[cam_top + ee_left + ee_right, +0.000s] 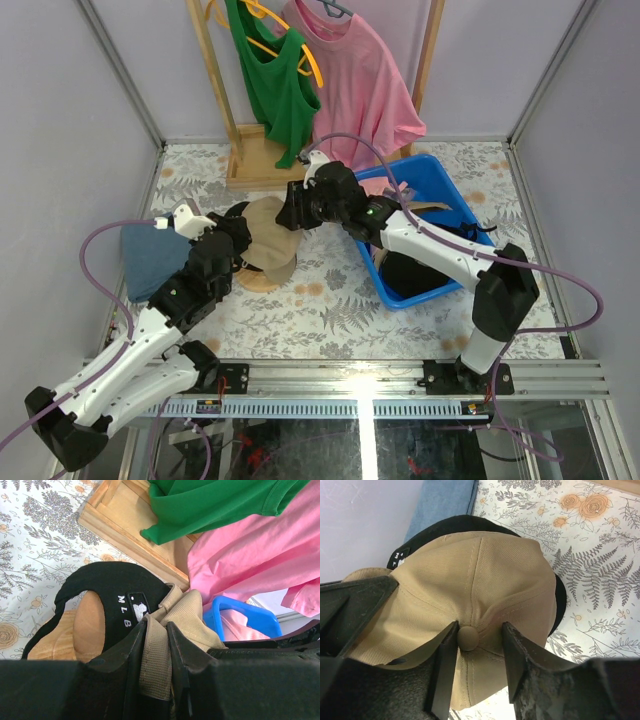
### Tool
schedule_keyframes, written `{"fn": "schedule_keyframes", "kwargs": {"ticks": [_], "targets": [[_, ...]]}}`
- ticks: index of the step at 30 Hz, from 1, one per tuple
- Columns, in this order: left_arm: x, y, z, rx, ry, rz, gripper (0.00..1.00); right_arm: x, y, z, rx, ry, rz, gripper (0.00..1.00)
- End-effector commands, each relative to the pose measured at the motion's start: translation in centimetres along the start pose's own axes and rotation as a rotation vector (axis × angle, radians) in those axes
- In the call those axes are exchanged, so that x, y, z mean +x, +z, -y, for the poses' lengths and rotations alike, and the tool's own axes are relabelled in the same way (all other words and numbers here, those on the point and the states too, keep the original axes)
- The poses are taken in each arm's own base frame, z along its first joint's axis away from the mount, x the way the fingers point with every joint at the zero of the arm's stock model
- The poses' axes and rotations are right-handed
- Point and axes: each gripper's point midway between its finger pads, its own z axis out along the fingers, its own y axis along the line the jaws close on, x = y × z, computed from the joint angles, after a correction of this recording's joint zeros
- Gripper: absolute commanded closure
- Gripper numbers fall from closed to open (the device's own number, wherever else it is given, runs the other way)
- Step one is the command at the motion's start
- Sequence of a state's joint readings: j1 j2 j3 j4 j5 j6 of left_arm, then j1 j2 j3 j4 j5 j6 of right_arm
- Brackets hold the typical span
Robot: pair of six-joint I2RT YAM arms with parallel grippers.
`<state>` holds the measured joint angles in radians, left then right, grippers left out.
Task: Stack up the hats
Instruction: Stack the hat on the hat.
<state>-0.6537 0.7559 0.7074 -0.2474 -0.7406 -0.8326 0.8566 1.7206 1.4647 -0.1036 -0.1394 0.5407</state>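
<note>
While your left claw was pinched narrow on the back strap of the tan cap, your right claw stood partly wide, one finger on either side of the button on the cap's crown and not clamping it; the tan cap sat over the black cap, which rested on the wooden stand left of centre on the table; a folded blue cloth lay just left of that pile; on the right, the blue bin held dark fabric you could not have made out clearly.
</note>
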Motion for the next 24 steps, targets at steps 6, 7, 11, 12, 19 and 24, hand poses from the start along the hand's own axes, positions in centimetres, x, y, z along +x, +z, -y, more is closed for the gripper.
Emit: {"fn": "schedule_keyframes", "kwargs": {"ticks": [6, 7, 11, 12, 19, 24], "targets": [[-1.4, 0.1, -0.2, -0.028, -0.006, 0.052, 1.0, -2.9, -2.0, -0.5, 0.036, -0.033, 0.114, 0.63], [-1.4, 0.1, -0.1, -0.028, -0.006, 0.053, 1.0, -3.4, -2.6, -0.7, 0.038, -0.039, 0.131, 0.64], [-1.7, 0.3, 0.5, -0.026, -0.008, 0.054, 1.0, -4.2, -3.7, -0.6, 0.056, -0.057, 0.162, 0.65], [-1.7, 0.3, 0.6, -0.025, -0.009, 0.054, 1.0, -4.3, -3.9, -0.6, 0.058, -0.061, 0.166, 0.65], [-2.1, 0.5, 1.3, -0.023, -0.011, 0.056, 1.0, -5.2, -4.9, -0.5, 0.076, -0.086, 0.195, 0.65], [-2.2, 0.9, 1.9, -0.026, -0.009, 0.055, 1.0, -6.1, -5.4, -0.2, 0.112, -0.12, 0.212, 0.65]]}}
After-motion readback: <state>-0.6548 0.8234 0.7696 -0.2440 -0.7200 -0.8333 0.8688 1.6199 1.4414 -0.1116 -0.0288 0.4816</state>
